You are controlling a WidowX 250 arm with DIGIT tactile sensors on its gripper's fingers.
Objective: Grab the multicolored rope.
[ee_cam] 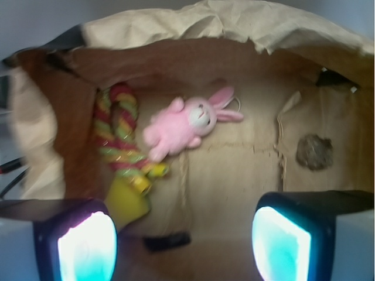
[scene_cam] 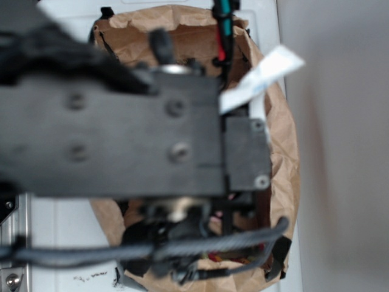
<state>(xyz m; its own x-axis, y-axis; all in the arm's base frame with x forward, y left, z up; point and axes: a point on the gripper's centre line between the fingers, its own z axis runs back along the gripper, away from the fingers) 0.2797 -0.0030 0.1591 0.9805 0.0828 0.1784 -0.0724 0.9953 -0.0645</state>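
Exterior view is mostly filled by the blurred black body of the robot arm [scene_cam: 140,134], which hangs over a brown paper bag [scene_cam: 282,152] standing open on a white table [scene_cam: 67,225]. A grey braided cable [scene_cam: 182,248] runs across the lower part of the frame, thin red wires [scene_cam: 220,45] rise at the top, and a white paper strip [scene_cam: 264,76] sticks out to the right of the arm.

The wrist view looks down into the bag [ee_cam: 234,35], whose crumpled rim curves across the top and whose flat brown floor fills the middle. The gripper [ee_cam: 184,240] is released: its two pads [ee_cam: 85,246], glowing cyan, stand wide apart at the lower corners with nothing between them, above the bag floor.

The multicolored rope [ee_cam: 120,137] lies along the left side of the bag floor, close to the left wall, a twisted loop of red, yellow and green strands. A yellow object [ee_cam: 128,202] sits at its lower end, touching it. Just right of the rope lies a pink bunny [ee_cam: 184,126], ears pointing right, its foot near the rope. A grey-brown fuzzy lump [ee_cam: 314,152] rests well apart at the right. A small dark object [ee_cam: 167,241] lies low between the pads.
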